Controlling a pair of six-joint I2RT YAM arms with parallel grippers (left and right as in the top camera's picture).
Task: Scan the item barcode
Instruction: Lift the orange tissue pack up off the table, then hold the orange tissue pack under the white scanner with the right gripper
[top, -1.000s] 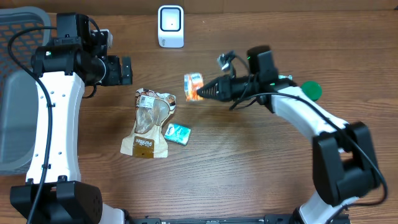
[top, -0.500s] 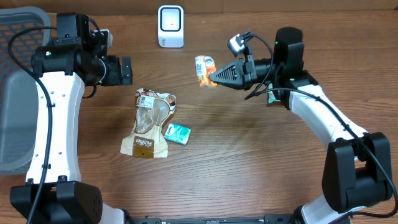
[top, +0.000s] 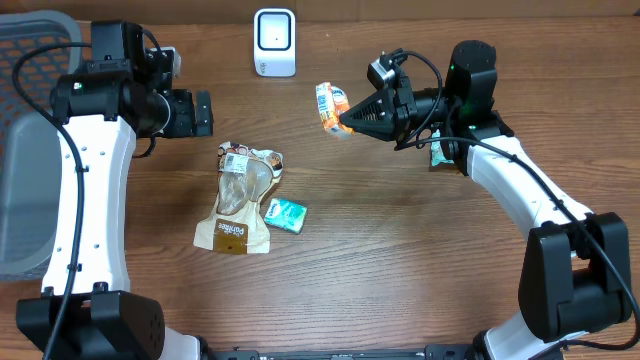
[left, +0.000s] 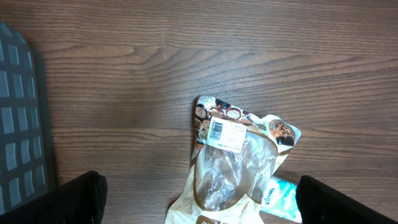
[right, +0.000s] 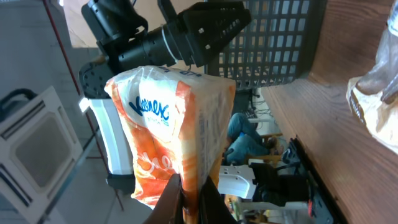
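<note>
An orange Kleenex tissue pack (top: 331, 104) hangs in the air over the table's back middle, pinched at its edge by my right gripper (top: 346, 118), which is shut on it. The right wrist view has the orange pack (right: 168, 118) filling the middle, with the gripper (right: 191, 194) clamped on its lower edge. A white barcode scanner (top: 274, 42) stands at the back, left of the pack. My left gripper (top: 203, 113) stays open and empty at the left. In the left wrist view its fingers (left: 78, 200) frame the lower corners.
A clear-windowed snack bag (top: 240, 195) and a teal tissue pack (top: 286, 214) lie mid-table; the left wrist view has the bag (left: 239, 162) and the teal pack (left: 281, 196) as well. At the left edge stands a grey basket (top: 25, 190).
My right gripper has lifted the orange pack higher and carried it back and slightly right, level with the scanner. The left arm has not moved.
</note>
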